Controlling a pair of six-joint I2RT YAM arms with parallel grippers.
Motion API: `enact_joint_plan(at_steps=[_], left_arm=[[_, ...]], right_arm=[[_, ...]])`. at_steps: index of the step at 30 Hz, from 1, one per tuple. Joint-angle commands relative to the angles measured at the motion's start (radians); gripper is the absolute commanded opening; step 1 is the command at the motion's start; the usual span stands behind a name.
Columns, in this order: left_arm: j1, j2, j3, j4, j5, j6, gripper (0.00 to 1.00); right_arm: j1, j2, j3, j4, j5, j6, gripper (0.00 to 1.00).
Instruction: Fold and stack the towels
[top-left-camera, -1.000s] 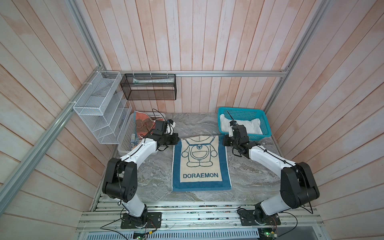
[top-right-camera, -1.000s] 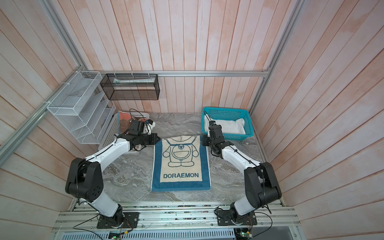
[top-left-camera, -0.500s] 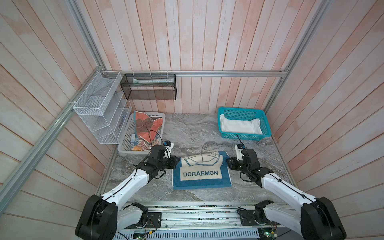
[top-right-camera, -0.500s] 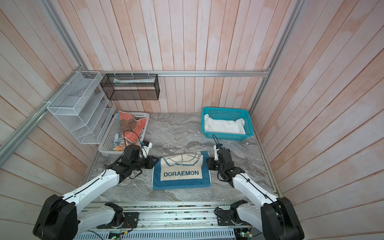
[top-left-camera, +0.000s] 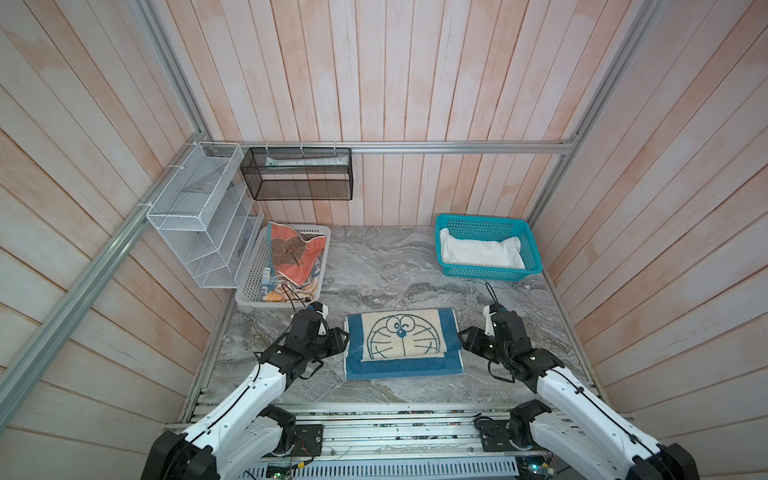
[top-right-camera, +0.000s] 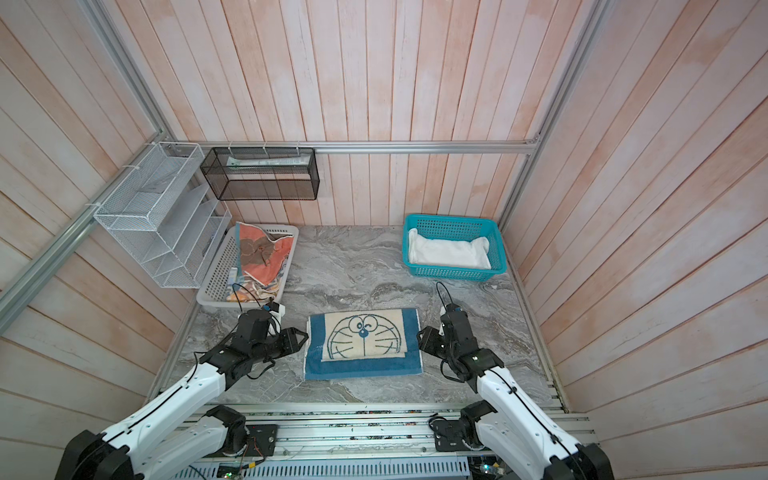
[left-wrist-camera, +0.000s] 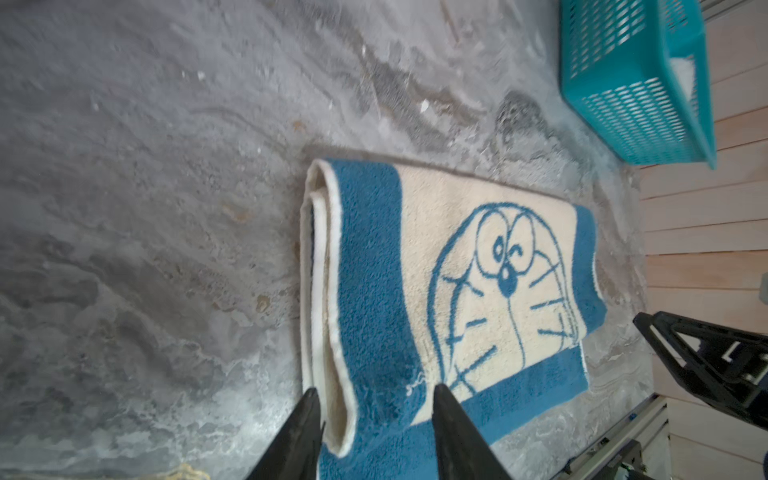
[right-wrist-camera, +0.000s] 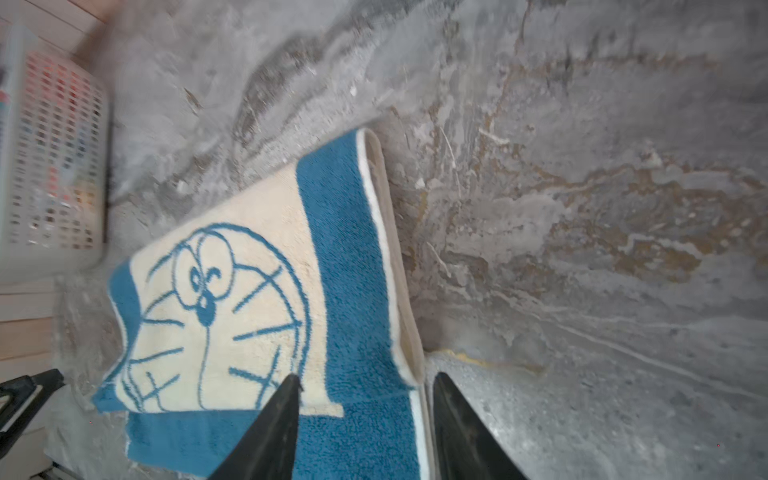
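Now: Doraemon towel (top-left-camera: 401, 343) on desk (top-left-camera: 386, 266), centre, folded twice, halves uneven. Left claw (top-left-camera: 343, 337), right claw (top-left-camera: 462, 340): part-open, straddling its side edges, gripping nothing. Step: 2nd fold laid. Next prob.: grip ends, fold again.

You see the cartoon towel (top-left-camera: 401, 338): blue border, cream middle, blue-line face. The teal basket (top-left-camera: 486, 272) has a plain white towel (top-left-camera: 480, 253), the white basket (top-left-camera: 251, 278) a coral-orange towel (top-left-camera: 297, 253).
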Motion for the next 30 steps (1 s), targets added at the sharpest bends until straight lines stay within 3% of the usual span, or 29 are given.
enact_joint_plan(at_steps=[1, 11, 13, 15, 16, 18, 21, 30], left_arm=[[0.003, 0.047, 0.007, -0.02, 0.071, -0.046, 0.49], [0.002, 0.125, -0.029, 0.043, 0.152, -0.087, 0.54], [0.001, 0.147, -0.032, 0.071, 0.172, -0.089, 0.53], [0.002, 0.169, -0.024, 0.088, 0.197, -0.089, 0.51], [0.002, 0.177, -0.011, 0.083, 0.202, -0.082, 0.47], [0.002, 0.177, 0.012, 0.059, 0.202, -0.067, 0.27], [0.002, 0.142, 0.047, 0.0, 0.187, -0.048, 0.03], [0.002, 0.013, 0.167, -0.271, 0.123, -0.052, 0.0]], right_arm=[[-0.002, 0.123, 0.069, -0.047, -0.042, -0.06, 0.53], [-0.002, 0.314, 0.11, 0.058, -0.128, -0.178, 0.52], [-0.002, 0.324, 0.115, 0.06, -0.132, -0.193, 0.45], [-0.001, 0.326, 0.116, 0.063, -0.132, -0.204, 0.32], [-0.002, 0.328, 0.118, 0.064, -0.134, -0.211, 0.21], [-0.002, 0.319, 0.126, 0.056, -0.131, -0.217, 0.06], [-0.002, 0.29, 0.151, 0.02, -0.132, -0.224, 0.0], [-0.001, 0.136, 0.259, -0.241, -0.092, -0.174, 0.0]])
